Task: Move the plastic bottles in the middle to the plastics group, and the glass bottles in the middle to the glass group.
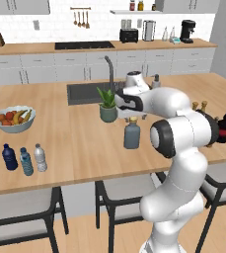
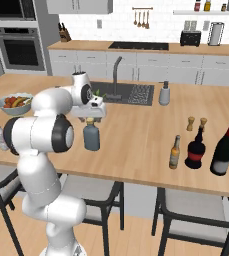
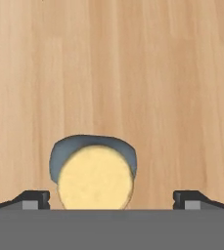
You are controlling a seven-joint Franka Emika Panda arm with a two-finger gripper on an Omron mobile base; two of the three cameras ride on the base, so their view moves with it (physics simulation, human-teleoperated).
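Left base view: the gripper (image 1: 132, 114) hangs right over the clear bottle (image 1: 131, 135) with the tan stopper, which stands upright mid-table, in front of the potted plant (image 1: 107, 105). The bottle's long axis is vertical, so it lies straight below the gripper along the line of approach. Far left on the table (image 1: 75, 143) stand three small bottles in a row: dark blue (image 1: 9, 157), pale blue (image 1: 26, 161) and the small clear one (image 1: 40, 157), just beside each other. A fruit bowl (image 1: 14, 118) sits behind them. At the right edge a dark wine bottle (image 1: 225, 125) peeks past the arm.

Right base view: the gripper (image 2: 90, 114) sits just above the stopper; whether it touches is unclear. This side shows what the arm hides in the other: the amber bottle (image 2: 174, 152) already next to the round dark bottle (image 2: 195, 148) and the tall red-capped one (image 2: 222, 149), well apart to the right of the clear bottle. Two wooden shakers (image 2: 196, 123) stand behind them.

Hand view: looking straight down, the tan stopper (image 3: 95, 178) lies between the two finger tips (image 3: 35, 199), slightly left of centre. The gripper is spread wide and holds nothing. I judge the next move to be a straight descent, then closing.
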